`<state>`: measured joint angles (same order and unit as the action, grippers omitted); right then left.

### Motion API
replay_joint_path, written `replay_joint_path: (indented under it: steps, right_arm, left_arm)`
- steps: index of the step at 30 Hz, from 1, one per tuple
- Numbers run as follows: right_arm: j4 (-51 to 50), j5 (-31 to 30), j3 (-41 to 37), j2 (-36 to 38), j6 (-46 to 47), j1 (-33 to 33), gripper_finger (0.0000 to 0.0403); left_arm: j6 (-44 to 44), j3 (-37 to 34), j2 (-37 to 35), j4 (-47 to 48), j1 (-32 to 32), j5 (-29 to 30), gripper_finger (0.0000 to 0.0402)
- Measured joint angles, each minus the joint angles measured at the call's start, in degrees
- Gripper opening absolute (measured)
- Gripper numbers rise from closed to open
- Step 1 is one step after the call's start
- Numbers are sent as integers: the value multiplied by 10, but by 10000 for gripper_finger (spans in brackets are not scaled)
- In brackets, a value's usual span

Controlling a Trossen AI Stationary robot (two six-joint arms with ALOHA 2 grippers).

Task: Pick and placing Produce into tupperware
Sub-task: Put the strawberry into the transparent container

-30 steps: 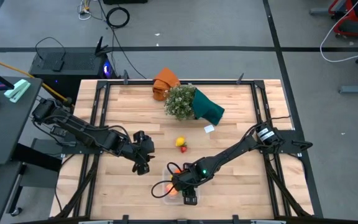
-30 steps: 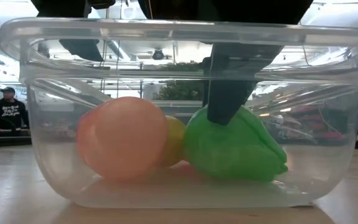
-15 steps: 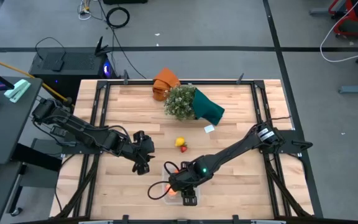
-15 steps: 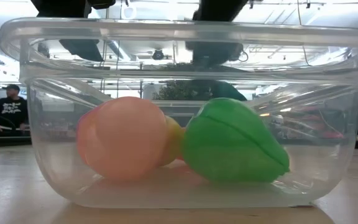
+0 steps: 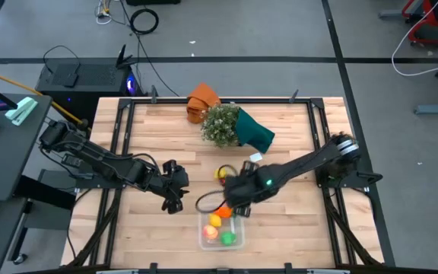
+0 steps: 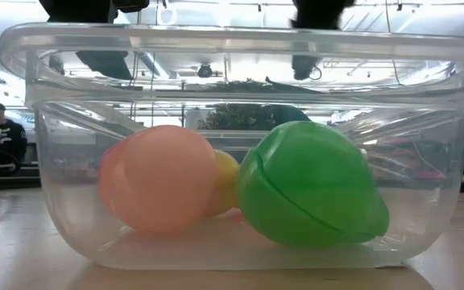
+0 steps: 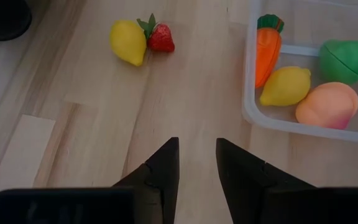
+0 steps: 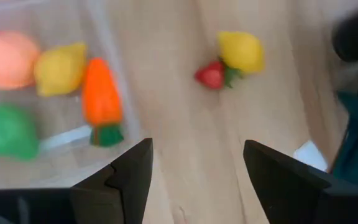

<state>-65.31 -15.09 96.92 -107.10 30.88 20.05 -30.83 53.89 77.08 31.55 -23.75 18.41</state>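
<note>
Right tool (image 8: 191, 168), fingers apart and empty, apparently above table between tupperware (image 8: 114, 93) and strawberry (image 8: 211, 74).

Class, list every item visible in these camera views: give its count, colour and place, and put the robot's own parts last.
Tupperware: one, clear, near table edge.
Peach: one, pink-orange, in tupperware.
Green fruit: one, green, in tupperware.
Carrot: one, orange, in tupperware.
Lemons: two, yellow; one in tupperware, one on table.
Strawberry: one, red, touching the table lemon.
Plant: one, green, teal wrap, far side.
Cloth: one, orange, far edge.
Left gripper: dark, beside tupperware, nothing between its fingers.
Right gripper: dark, open, above table between tupperware and strawberry.
</note>
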Motion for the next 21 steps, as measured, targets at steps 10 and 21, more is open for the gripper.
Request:
replay_joint_path:
  steps: [10,21]
  right_arm:
    - [275,-33,-316,167,125,-32,215]
    - [412,-29,-372,113,85,-69,217]
  left_arm:
    - [0,0,0,0,0,0,112]
    - [-1,0,0,0,0,0,112]
